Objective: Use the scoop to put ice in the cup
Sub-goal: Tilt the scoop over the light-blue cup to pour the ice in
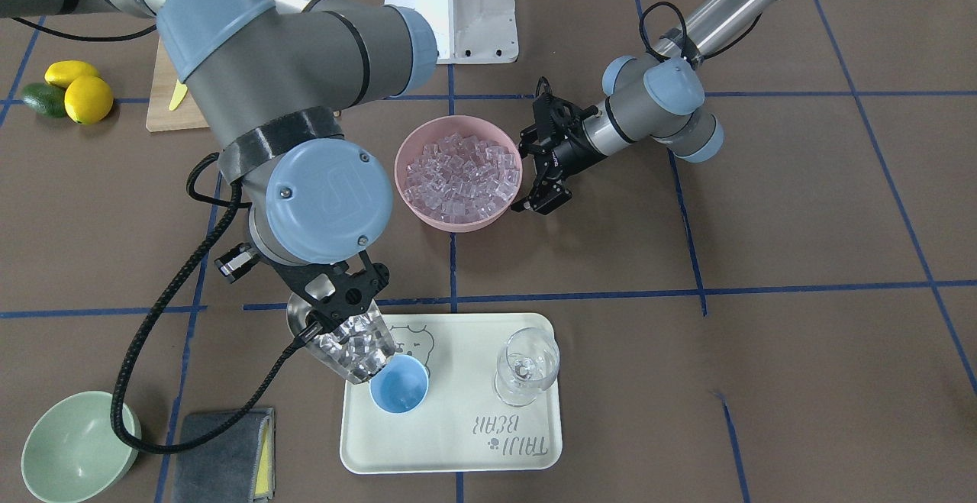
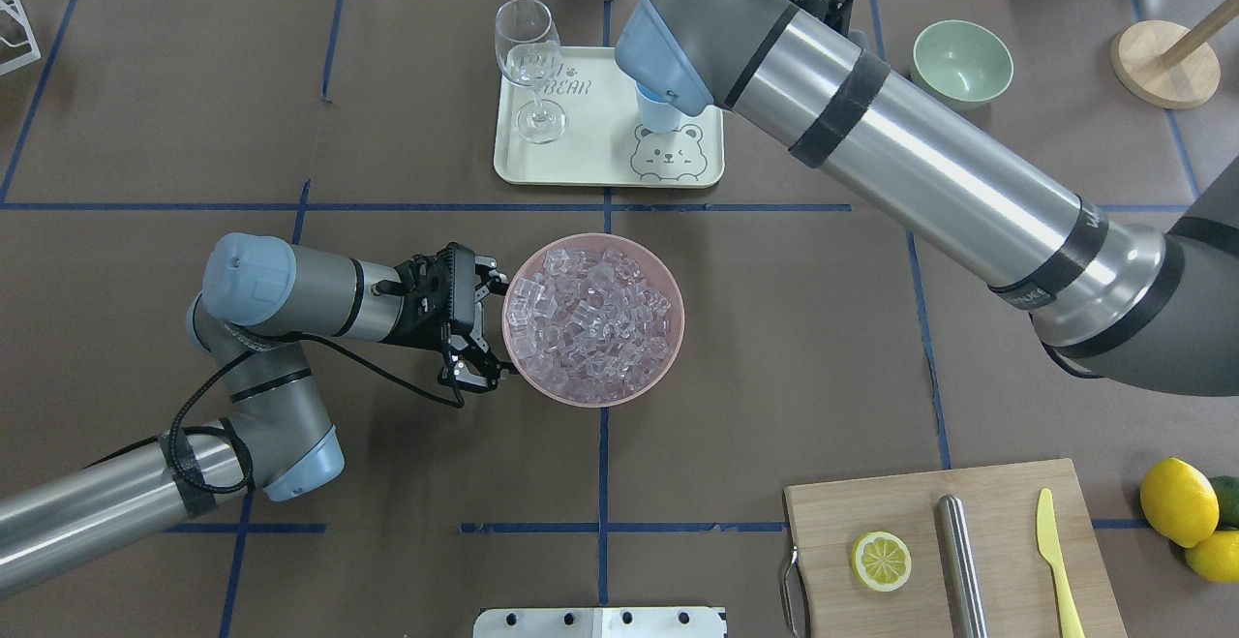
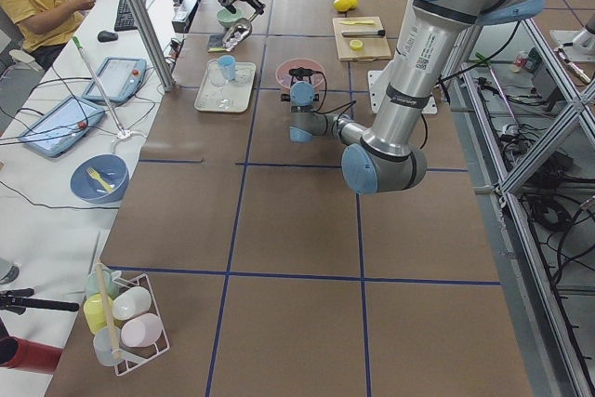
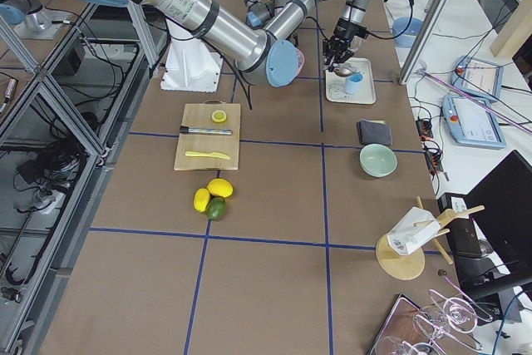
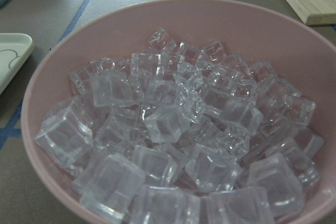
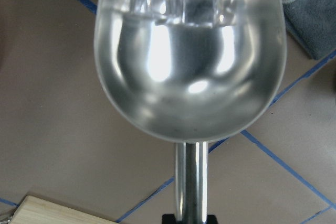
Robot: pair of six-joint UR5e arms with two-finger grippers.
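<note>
My right gripper (image 1: 345, 311) is shut on the thin handle of the silver scoop (image 1: 353, 344). The scoop is tilted, its mouth at the rim of the light-blue cup (image 1: 398, 387) on the cream tray (image 1: 458, 442). Several clear ice cubes (image 1: 359, 352) lie in its trough, and they also show in the right wrist view (image 6: 199, 3) at the scoop's (image 6: 189, 77) far end. The pink bowl (image 2: 678, 328) holds a heap of ice (image 2: 590, 314). My left gripper (image 2: 494, 331) is open at the bowl's left rim. In the overhead view the right arm partly hides the cup (image 2: 656, 113).
A clear stemmed glass (image 1: 525, 365) stands on the tray beside the cup. A pale-green bowl (image 1: 72, 449) and a grey cloth (image 1: 221, 453) lie near the tray. A cutting board (image 2: 842, 512) with a lemon slice, steel cylinder and yellow knife, and lemons (image 1: 88, 98), are near the robot.
</note>
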